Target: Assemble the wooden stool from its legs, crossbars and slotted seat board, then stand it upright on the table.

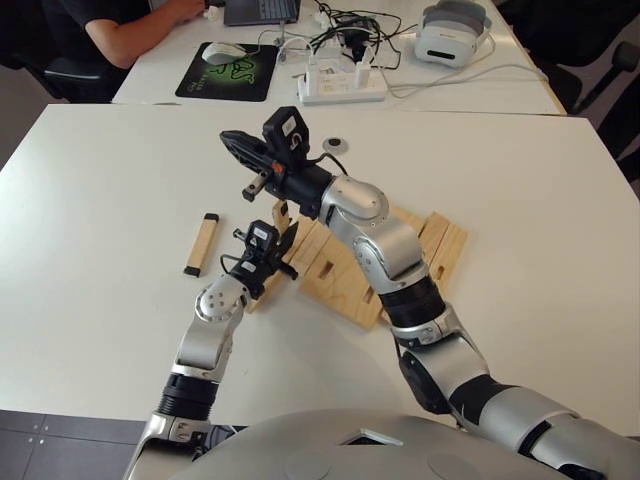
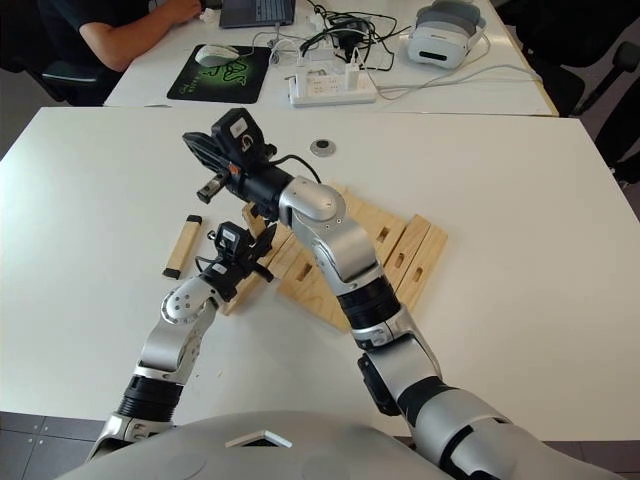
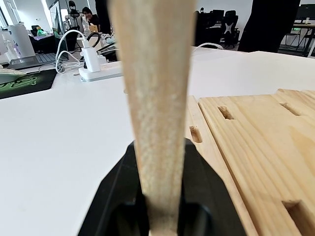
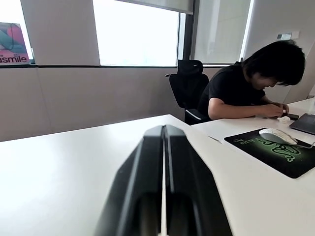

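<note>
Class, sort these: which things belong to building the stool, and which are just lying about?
Stool job: pale slotted wooden seat board; short dark-tipped wooden bar; pale wooden stick in left gripper.
Lying about: small round grey disc; white power strip; black-and-green mouse mat; white headset.

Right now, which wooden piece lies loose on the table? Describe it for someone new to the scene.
On the white table, look to the robot's left of the slotted seat board. A short pale wooden bar lies flat there by itself, dark at both ends; unlike the piece in the left gripper, nothing touches it.
</note>
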Robot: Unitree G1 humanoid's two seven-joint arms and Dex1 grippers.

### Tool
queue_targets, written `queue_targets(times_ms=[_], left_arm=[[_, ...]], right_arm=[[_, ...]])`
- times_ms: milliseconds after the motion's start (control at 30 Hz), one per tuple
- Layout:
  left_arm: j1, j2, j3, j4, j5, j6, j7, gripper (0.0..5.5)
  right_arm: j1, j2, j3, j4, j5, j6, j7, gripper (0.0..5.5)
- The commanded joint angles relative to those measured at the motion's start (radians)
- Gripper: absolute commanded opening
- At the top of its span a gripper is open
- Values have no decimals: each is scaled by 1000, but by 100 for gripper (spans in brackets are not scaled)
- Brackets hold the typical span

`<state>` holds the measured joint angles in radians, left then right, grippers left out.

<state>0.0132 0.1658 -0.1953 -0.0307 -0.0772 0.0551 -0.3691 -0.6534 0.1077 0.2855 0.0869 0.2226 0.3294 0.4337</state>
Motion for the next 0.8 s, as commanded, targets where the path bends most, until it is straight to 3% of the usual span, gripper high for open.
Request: queue_targets(times_ms=[33,167,300,400,633,800], left_arm=[[12,3,-25,33,6,36,-27,41],[4,5,-26,42,6,37,-33,41],[4,5,-17,32,2,42,-30,41],[-1,7,-13,27,0,47,-33,41],[4,6,-3,36,3,45,-27,41],[5,3,2,39,3,42,-25,41]], right_arm=[[-47,20,-33,33,-17,-49,-25,0],[-52,25,-40,33,-30,-77,-32,0],[14,-48,142,146,-130,173,29,0],[55,-63,165,114,-135,243,38,0],[-57,19,-92,-73,-26,40,-63,0],[-141,25,-177,-224,38,30,-89,0]])
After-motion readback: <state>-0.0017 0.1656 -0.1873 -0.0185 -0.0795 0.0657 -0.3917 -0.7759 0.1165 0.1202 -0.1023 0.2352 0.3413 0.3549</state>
